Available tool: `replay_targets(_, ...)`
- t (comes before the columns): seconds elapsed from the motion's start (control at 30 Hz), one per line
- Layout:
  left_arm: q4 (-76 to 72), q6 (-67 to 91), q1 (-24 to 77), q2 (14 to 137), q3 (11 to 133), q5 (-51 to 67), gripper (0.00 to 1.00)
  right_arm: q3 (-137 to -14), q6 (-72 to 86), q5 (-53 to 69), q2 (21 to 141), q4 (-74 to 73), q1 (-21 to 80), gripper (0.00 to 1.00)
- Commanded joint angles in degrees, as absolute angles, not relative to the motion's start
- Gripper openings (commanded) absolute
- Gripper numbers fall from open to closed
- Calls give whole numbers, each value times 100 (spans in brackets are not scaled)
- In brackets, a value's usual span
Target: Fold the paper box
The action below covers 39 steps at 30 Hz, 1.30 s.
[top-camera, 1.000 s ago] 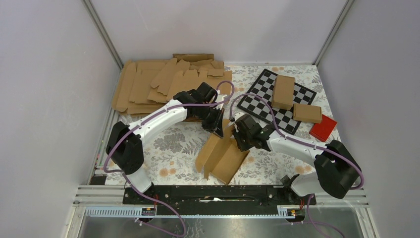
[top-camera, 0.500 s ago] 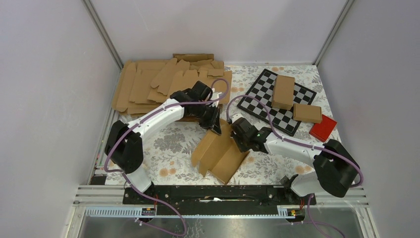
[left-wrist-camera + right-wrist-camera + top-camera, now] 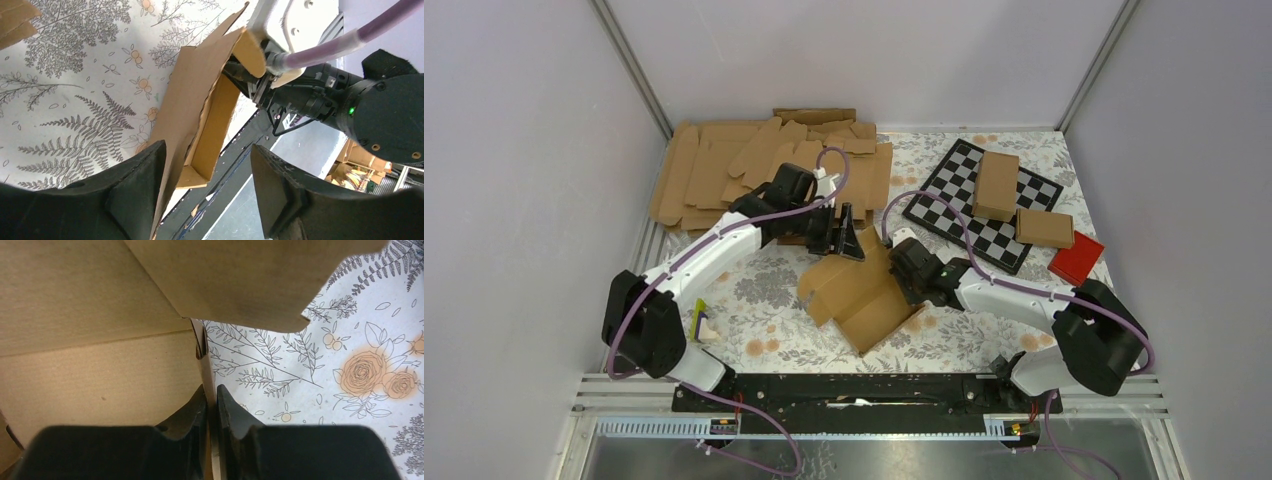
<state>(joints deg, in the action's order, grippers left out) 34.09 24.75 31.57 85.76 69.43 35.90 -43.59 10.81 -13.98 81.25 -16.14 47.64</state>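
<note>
While pinched by a single thin wall, half-raised and open-topped, near the middle of the floral table cover [image 3: 754, 300]: paper box [image 3: 859, 290], between the two wrists, some panels upright, others splayed, near end resting on the cover.

Right gripper [image 3: 911, 270]: clenched on the box's wall at its right side. Same gripper [image 3: 211, 395] in its wrist view: tips pressed against either face of a cardboard edge, no gap visible.

Left gripper [image 3: 844, 240]: released, jaws spread wide. Same gripper [image 3: 206, 150] in its wrist view: one long wall of the box [image 3: 200, 110] passing between the fingers, close beside one of them, not squeezed.

Elsewhere: stack of flat blanks [image 3: 744, 165] at far left; checkered mat [image 3: 949, 205] at far right, folded cartons [image 3: 996, 185] on it; red block [image 3: 1076, 258] just beside the mat.

Hazards, as judged:
- Spring-back: only one wall held, so creased panels liable to relax toward flat.
- Pivot or slip: narrow edge grip, so any sideways push apt to swing the box about the tips or pull the wall free.
- Snag: open left fingers straddling a wall; careless travel likely to catch the edge, drag the carton, or bend it off its crease.
- Crush: closing off the crease line apt to dent a panel.
- Wrist contact: both wrists close together over the box.
</note>
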Motion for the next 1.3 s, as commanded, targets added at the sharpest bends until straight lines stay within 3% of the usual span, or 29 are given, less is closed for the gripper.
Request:
replay_targets(0.0, 2975, 2566, 3024, 8142, 6631, 3563, 65, -4172, 1272, -1360, 7884, -1121, 4789, 7)
replay_targets(0.13, 2951, 2418, 2971, 8052, 6408, 3583, 69, -4051, 1316, -1026, 7746, -848, 4790, 12)
replay_targets(0.23, 2957, 2382, 2971, 8179, 6310, 3783, 68, -3966, 1279, -878, 7726, -608, 4790, 24)
replay_targets(0.47, 2987, 2343, 2971, 8216, 6298, 3813, 66, -4095, 1173, -902, 7878, -509, 4788, 36)
replay_targets(0.7, 3048, 2303, 2971, 8232, 6363, 3742, 64, -4111, 1121, -905, 7717, -576, 4783, 60)
replay_targets(1.03, 3021, 2306, 2971, 8486, 6371, 3868, 64, -4163, 2443, -1191, 6991, -1148, 4680, 77)
replay_targets(1.27, 2900, 2398, 2979, 8714, 6506, 4057, 65, -3899, 4033, -1507, 6691, -1781, 4667, 78)
